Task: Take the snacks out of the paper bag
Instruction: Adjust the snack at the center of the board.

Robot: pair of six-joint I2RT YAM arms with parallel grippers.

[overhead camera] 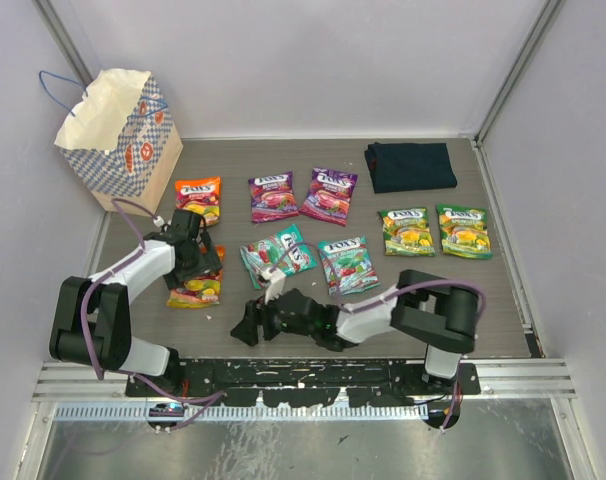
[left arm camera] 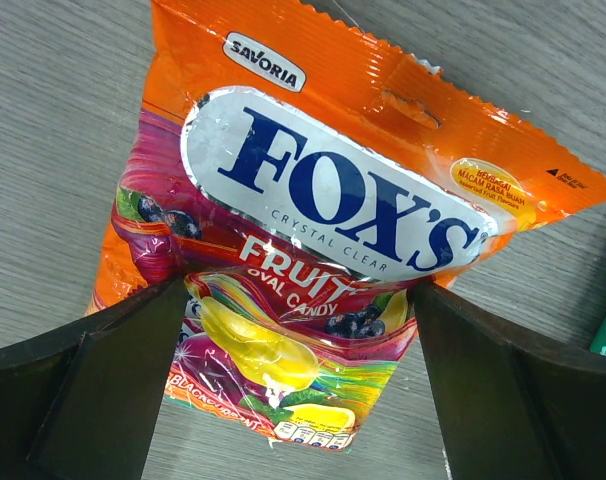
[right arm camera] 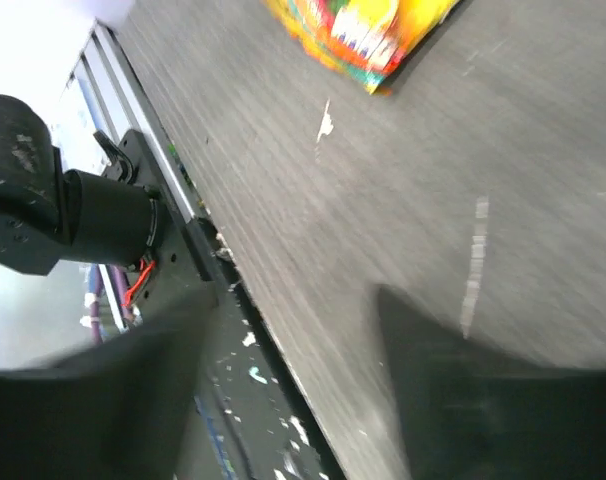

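Left wrist view shows the left gripper [left arm camera: 298, 300] wide open, its fingers [left arm camera: 83, 400] astride the lower half of one orange-red packet [left arm camera: 323, 190]. The long axis of the packet runs away from the wrist, so the fingers span its short width. The right gripper [right arm camera: 293, 320], blurred, has its fingers apart over bare table [right arm camera: 383, 150], holding nothing, just right of that packet. I count eight snacks [overhead camera: 273, 195] lying out: two orange-red, two purple, two teal, two green. One paper bag [overhead camera: 118, 140] stands at the far left, nearer the left arm; its inside is hidden.

Lab robot cell: white walls [overhead camera: 333, 60] around table [overhead camera: 233, 160].
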